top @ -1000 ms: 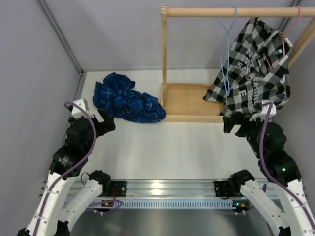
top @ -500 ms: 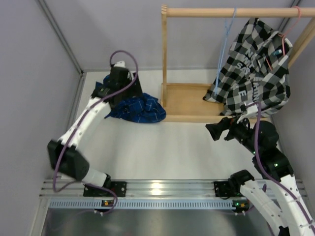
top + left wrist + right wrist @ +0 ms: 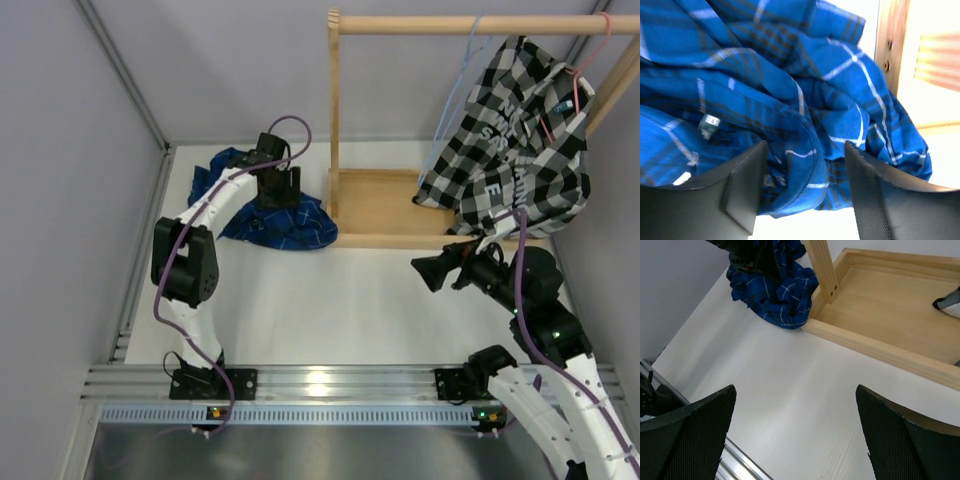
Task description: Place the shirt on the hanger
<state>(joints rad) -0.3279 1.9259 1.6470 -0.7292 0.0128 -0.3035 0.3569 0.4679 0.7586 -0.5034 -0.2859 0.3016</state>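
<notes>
The royal-blue checked shirt (image 3: 300, 222) lies crumpled on the white table, left of the wooden rack's post. My left gripper (image 3: 275, 192) is down on the shirt's top. In the left wrist view the shirt (image 3: 790, 75) fills the frame, and my left gripper (image 3: 805, 187) is open with a fold of fabric between its jaws. The light-blue hanger (image 3: 455, 92) hangs from the rack's rod, tilted and bare. My right gripper (image 3: 430, 272) is open and empty over the table, in front of the rack's base. It also shows in the right wrist view (image 3: 800, 440), with the shirt (image 3: 777, 297) far ahead.
The wooden rack has a rod (image 3: 420, 24), a post (image 3: 333, 110) and a tray base (image 3: 385, 205), which also shows in the right wrist view (image 3: 880, 305). A black-and-white checked shirt (image 3: 520, 130) hangs on a pink hanger (image 3: 603, 28) at the right. Grey walls stand left and behind.
My left arm has reached out from near its base to the blue shirt. My right gripper has moved left and lower over the table. The light-blue hanger has swung to a tilt.
</notes>
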